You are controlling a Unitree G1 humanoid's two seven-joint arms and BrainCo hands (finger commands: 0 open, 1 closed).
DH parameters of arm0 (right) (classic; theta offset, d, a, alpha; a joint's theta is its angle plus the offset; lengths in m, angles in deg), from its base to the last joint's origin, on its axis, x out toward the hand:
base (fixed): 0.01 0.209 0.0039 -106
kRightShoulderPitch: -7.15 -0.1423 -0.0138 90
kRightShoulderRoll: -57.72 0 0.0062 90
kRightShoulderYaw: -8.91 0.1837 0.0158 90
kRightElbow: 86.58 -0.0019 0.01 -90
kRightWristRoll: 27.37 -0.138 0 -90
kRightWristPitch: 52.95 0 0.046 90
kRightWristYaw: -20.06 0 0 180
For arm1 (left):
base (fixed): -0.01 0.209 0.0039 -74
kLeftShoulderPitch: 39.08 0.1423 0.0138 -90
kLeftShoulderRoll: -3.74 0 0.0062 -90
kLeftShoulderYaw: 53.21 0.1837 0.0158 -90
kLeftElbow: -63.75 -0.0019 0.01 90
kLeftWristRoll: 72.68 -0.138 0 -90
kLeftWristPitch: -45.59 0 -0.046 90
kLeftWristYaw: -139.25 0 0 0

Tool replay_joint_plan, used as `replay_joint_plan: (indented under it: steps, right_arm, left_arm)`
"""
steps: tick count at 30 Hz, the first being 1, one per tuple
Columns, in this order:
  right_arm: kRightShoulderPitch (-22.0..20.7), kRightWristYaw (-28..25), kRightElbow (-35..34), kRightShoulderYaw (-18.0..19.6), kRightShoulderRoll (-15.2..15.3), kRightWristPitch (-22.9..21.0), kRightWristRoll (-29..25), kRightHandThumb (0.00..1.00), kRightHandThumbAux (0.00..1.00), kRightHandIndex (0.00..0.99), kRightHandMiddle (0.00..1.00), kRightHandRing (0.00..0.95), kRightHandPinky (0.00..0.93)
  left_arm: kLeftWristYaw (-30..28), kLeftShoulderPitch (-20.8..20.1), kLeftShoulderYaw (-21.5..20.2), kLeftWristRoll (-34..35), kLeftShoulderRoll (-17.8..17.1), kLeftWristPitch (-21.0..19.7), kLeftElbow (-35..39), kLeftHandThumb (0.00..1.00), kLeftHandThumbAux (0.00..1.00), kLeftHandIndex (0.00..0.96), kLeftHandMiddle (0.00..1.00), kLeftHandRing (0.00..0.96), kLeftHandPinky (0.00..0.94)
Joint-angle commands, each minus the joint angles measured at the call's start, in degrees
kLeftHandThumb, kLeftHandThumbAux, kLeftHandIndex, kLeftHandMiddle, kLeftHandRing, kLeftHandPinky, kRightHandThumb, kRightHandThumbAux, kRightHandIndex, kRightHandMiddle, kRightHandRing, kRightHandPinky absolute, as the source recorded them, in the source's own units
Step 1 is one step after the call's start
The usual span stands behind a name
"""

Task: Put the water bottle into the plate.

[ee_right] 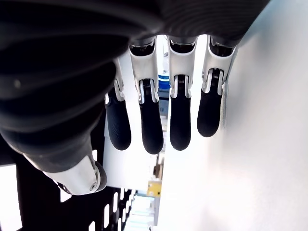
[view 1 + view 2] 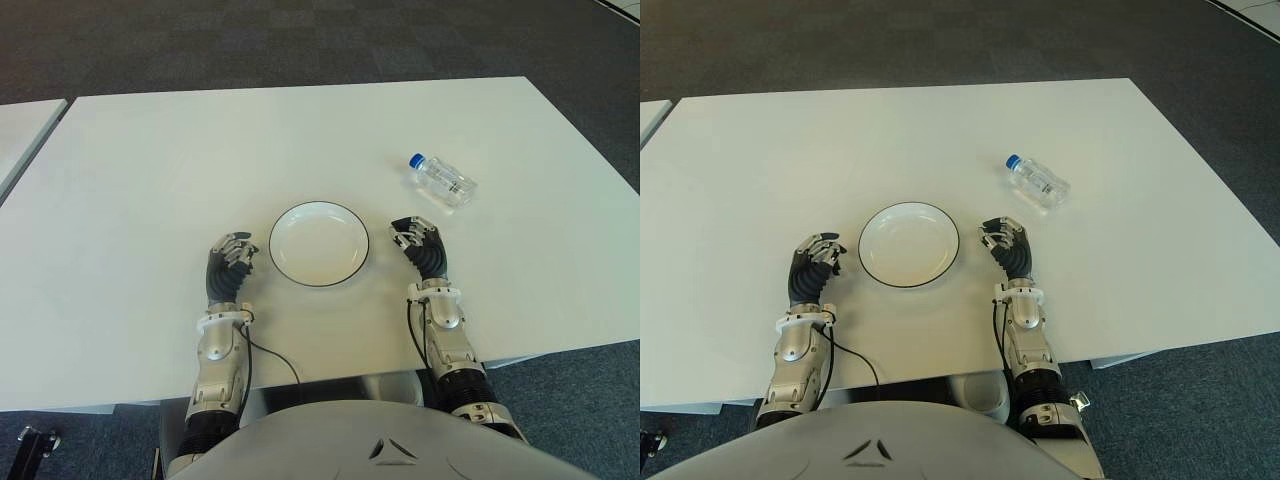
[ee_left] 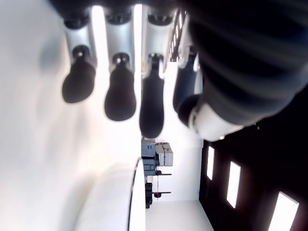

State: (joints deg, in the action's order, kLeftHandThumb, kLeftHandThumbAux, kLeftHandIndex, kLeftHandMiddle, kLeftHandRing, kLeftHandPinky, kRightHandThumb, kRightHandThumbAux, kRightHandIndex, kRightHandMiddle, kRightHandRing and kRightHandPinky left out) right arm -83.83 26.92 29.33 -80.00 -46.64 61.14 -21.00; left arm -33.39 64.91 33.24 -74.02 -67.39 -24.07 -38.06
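Right hand (image 2: 420, 243): lower right of centre in the left eye view, just right of the plate, well short of the bottle. Fingers (image 1: 180, 122) hang loosely curved in the right wrist view, separated, nothing between them and the palm; thumb tip apart from them. Holds nothing. Whether it touches the table cannot be told.

Left hand (image 2: 230, 262): lower left of centre, just left of the plate. Dark fingertips (image 3: 120, 98) side by side with gaps between, relaxed curl, nothing held.

Round white plate with a thin black rim (image 2: 287, 219): between the two hands, centre of frame, flat on the table, nothing in it. An arc of its rim also shows in the lower part of the left wrist view.

Clear plastic water bottle with a blue cap (image 2: 445, 183): lying on its side on the table, right of centre and above the right hand in the frame, apart from both plate and hand. Cap end points to the upper left, base to the lower right. Not in the plate.

White rectangular table (image 2: 150, 180): fills most of the frame. Dark grey carpet floor (image 2: 300, 40) across the top of the frame and at lower right. Edge of a second white table (image 2: 20, 125) at upper left.
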Motion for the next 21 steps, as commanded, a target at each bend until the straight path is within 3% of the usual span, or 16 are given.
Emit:
replay_joint_plan:
  steps: [1, 5, 13, 21]
  right_arm:
    - [-1.6, 0.0, 1.3, 0.5, 0.3, 0.9, -0.5, 0.706, 0.733, 0.422, 0.424, 0.394, 0.411]
    - [-4.6, 2.0, 2.0, 1.3, 2.5, 1.8, 1.7, 0.705, 0.734, 0.419, 0.415, 0.395, 0.409]
    - [-6.3, 6.6, -5.3, 0.1, 5.7, -0.3, 9.0, 0.702, 0.736, 0.410, 0.378, 0.363, 0.350]
    - [-12.5, 14.8, -0.4, -1.0, 10.8, 2.2, 18.5, 0.698, 0.734, 0.402, 0.299, 0.283, 0.280]
  left_arm:
    - [-1.1, 0.5, 0.6, -0.3, -0.6, -0.6, 0.1, 0.836, 0.678, 0.401, 0.571, 0.753, 0.746]
    - [-1.3, 0.4, 1.1, -0.4, -0.4, -1.7, 0.8, 0.836, 0.679, 0.401, 0.571, 0.754, 0.744]
    - [-1.3, 0.4, 1.7, -0.6, -0.1, -4.4, 2.0, 0.837, 0.678, 0.403, 0.568, 0.754, 0.749]
    - [-1.9, 0.1, 2.3, -0.2, -0.4, -3.5, 1.4, 0.837, 0.677, 0.405, 0.570, 0.757, 0.751]
